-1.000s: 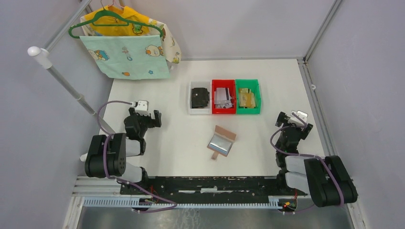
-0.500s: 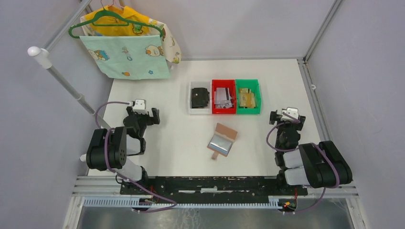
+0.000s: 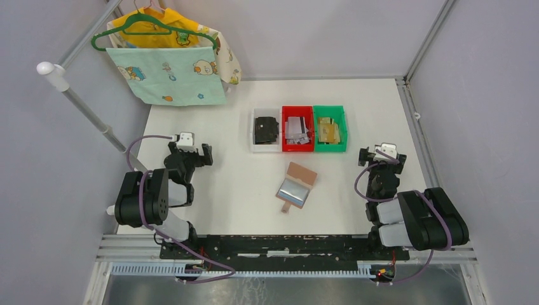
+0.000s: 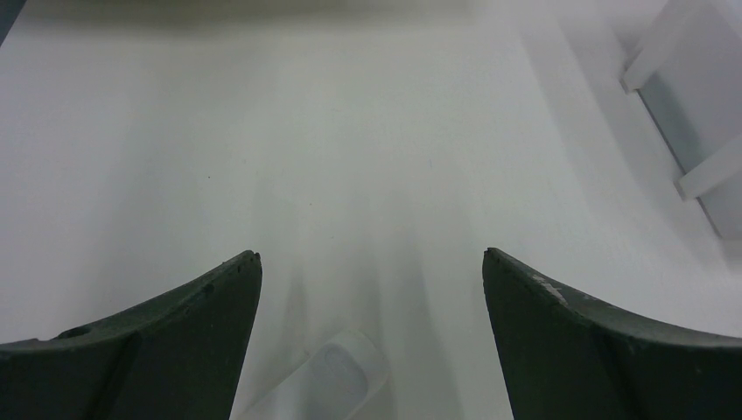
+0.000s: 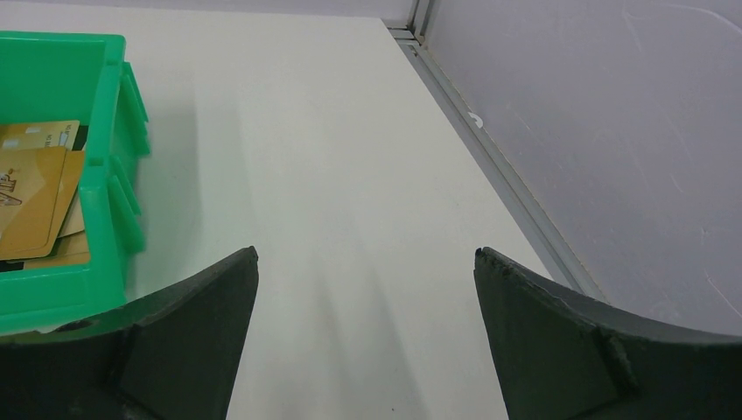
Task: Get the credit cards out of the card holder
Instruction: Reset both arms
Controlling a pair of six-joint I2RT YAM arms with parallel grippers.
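Note:
The card holder (image 3: 296, 185) lies unfolded on the table's middle, pinkish-tan with a shiny blue-grey inside and a narrow tab at its near end. Whether cards sit in its sleeves I cannot tell. Pale grey credit cards (image 3: 296, 129) lie in the red bin. My left gripper (image 3: 189, 149) hovers open at the table's left, far from the holder; its wrist view shows the end of a white tube on the table between the jaws (image 4: 371, 254). My right gripper (image 3: 381, 155) stands open at the right, also apart from the holder, with nothing between its fingers (image 5: 366, 251).
Three bins stand in a row behind the holder: a white bin (image 3: 253, 146) with a black blocky item, a red bin (image 3: 297, 150), and a green bin (image 3: 331, 150) (image 5: 114, 210) with golden-tan cards (image 5: 35, 201). Children's clothes on a green hanger (image 3: 165, 63) hang at the back left by a white pole (image 3: 89, 111).
Since a second ago both arms have edged forward and the right one has turned: the right gripper moved left, the left gripper slightly left. Over the last half second nothing has moved. The card holder has stayed put.

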